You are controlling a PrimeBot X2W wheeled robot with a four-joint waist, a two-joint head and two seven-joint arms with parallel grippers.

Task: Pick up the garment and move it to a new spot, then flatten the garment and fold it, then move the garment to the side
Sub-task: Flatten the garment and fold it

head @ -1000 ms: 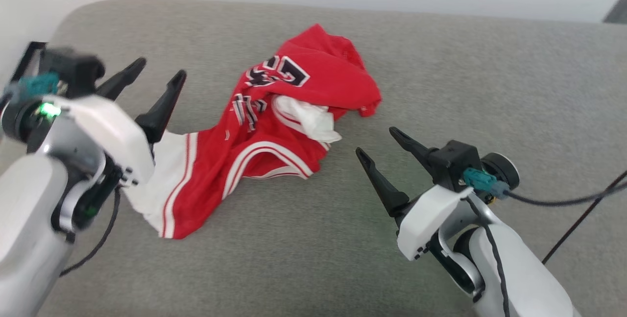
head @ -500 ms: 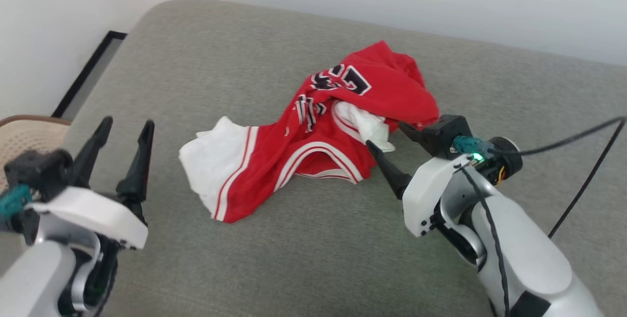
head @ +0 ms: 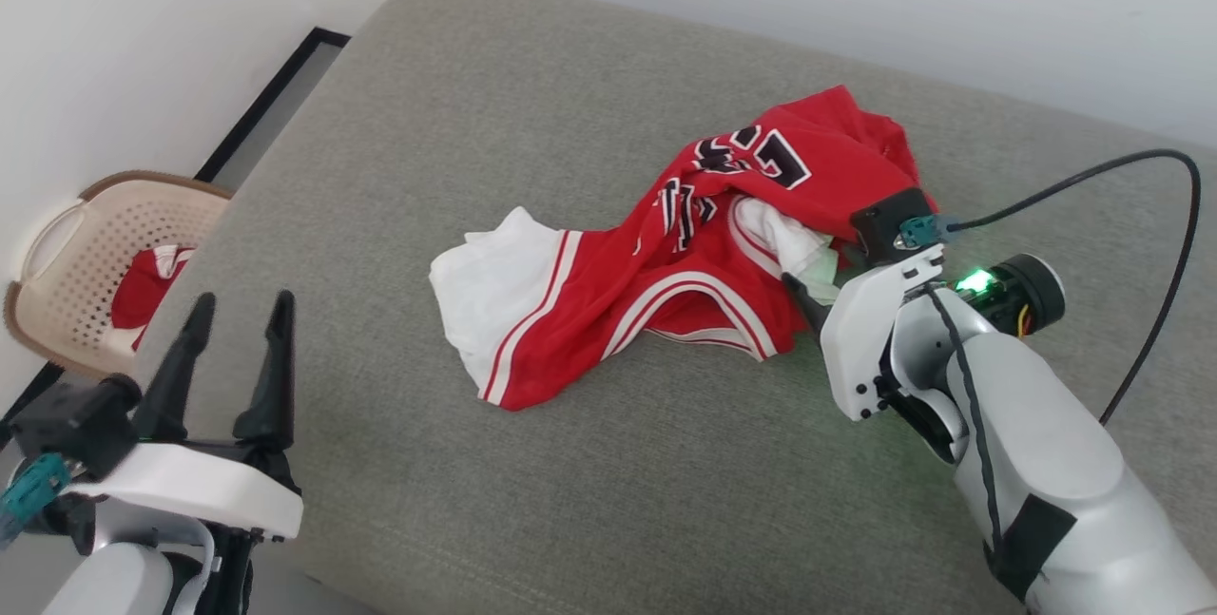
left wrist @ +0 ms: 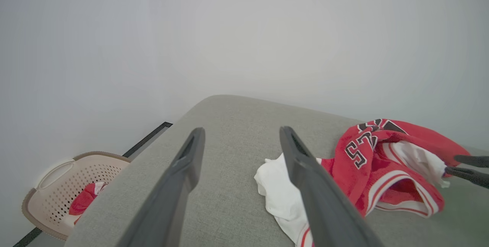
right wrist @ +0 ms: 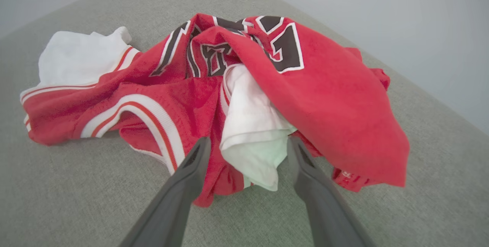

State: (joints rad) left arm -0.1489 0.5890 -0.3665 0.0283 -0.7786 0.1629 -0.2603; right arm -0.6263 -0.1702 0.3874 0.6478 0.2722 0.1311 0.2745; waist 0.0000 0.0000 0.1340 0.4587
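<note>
Crumpled mesh garment (head: 608, 301) heaped on woven grey cushion (head: 570, 501). Jaws of right gripper (right wrist: 248, 140) parted, straddling its white fold. Jaws of left gripper (head: 243, 297) parted, at front-left corner.

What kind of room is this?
Probably a home-like room, maybe a bedroom: a soft grey cushioned surface, a laundry basket on the floor beside it, and a crumpled garment on top.

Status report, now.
Right gripper open, straddling white fold of garment. Left gripper open, apart from it. Garment crumpled on grey cushion, not lifted. Basket off left, out of the way.
</note>
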